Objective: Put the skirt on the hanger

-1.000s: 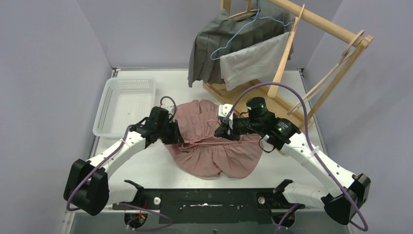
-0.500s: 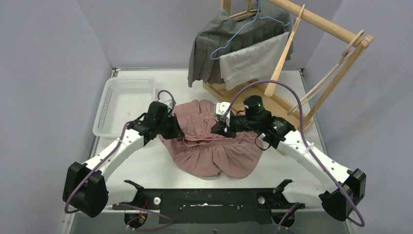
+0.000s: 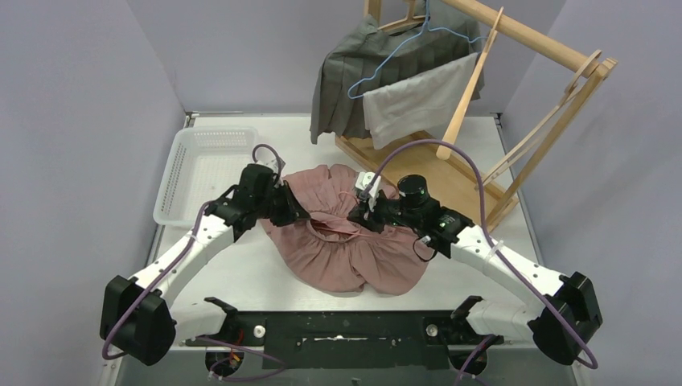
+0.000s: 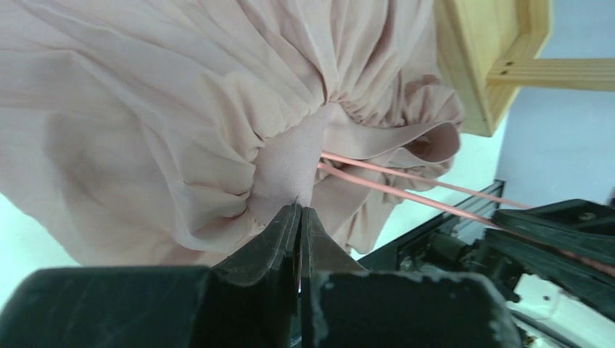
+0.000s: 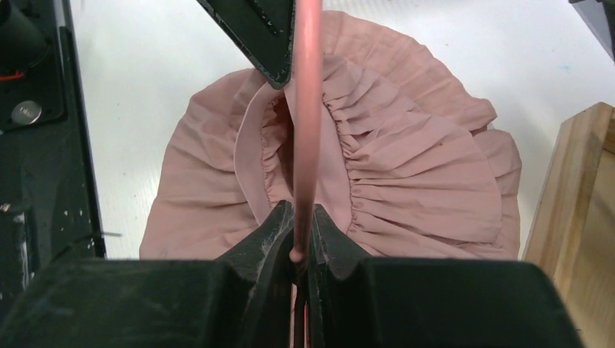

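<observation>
Skirt (image 3: 347,245), pink and gathered, lies bunched on the table (image 3: 241,273) just in front of the wooden rack (image 3: 450,173). On the side away from the rack, the left gripper (image 4: 299,209) is pinched tight on the waistband (image 4: 290,170). Nearer the rack, the right gripper (image 5: 297,217) is clamped on the thin pink hanger (image 5: 306,109), which reaches the waistband opening, possibly passing inside it.

The skirt (image 3: 354,257) is plain dusty pink, the hanger (image 5: 307,109) a brighter salmon pink. Basket (image 3: 201,181) and table (image 3: 241,277) are white. The pale wooden rack (image 3: 531,36) carries a dark grey pleated garment (image 3: 342,88), a light grey cloth (image 3: 418,100) and a blue hanger (image 3: 390,54).
</observation>
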You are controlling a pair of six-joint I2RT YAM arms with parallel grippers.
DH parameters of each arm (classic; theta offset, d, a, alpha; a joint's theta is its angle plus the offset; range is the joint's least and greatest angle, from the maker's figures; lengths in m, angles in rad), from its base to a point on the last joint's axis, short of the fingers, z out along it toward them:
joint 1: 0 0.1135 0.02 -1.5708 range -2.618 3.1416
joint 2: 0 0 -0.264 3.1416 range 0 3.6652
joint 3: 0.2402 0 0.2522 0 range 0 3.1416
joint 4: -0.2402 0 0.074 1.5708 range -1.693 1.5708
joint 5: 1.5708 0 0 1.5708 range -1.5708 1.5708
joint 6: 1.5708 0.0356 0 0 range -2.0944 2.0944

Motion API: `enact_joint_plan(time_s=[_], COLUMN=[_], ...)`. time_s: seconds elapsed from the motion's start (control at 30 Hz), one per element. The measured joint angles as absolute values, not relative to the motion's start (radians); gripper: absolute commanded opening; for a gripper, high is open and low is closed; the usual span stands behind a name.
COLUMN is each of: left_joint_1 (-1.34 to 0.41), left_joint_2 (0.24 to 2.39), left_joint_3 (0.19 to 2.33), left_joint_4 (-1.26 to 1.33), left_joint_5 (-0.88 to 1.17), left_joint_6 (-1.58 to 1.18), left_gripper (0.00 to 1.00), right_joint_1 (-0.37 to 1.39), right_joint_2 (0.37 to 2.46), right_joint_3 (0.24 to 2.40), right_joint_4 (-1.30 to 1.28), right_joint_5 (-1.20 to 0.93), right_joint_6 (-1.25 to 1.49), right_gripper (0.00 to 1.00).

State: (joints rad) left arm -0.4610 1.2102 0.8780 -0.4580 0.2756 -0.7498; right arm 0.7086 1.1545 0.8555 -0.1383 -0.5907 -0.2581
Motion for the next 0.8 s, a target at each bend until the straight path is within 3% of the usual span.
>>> enact_joint_plan(time_s=[0.33,0.6,0.67,0.8], left_joint_1=[-0.461,-0.468,-0.464,-0.403], left_joint_2=[1.153,1.167,1.180,1.180], left_joint_3=[0.875,0.775,0.753,0.747], left_joint_4=[-0.307,0.024,0.070,0.073], left_joint_5=[0.299,0.516,0.579,0.634], left_joint_6=[-0.994,-1.092,-1.060,-0.919], left_gripper=[0.00,0.00,0.12,0.53], right_joint_1=[0.783,0.786,0.786,0.786], right_joint_2=[1.069,1.154,1.200,1.247], right_joint_3=[0.708,0.644,0.624,0.544], right_joint_4=[0.117,0.387,0.475,0.656], right_joint_5=[-0.445,-0.365,-0.335,-0.293], right_joint_6=[-0.117,-0.088,-0.088,-0.088], right_gripper=[0.00,0.00,0.00,0.00])
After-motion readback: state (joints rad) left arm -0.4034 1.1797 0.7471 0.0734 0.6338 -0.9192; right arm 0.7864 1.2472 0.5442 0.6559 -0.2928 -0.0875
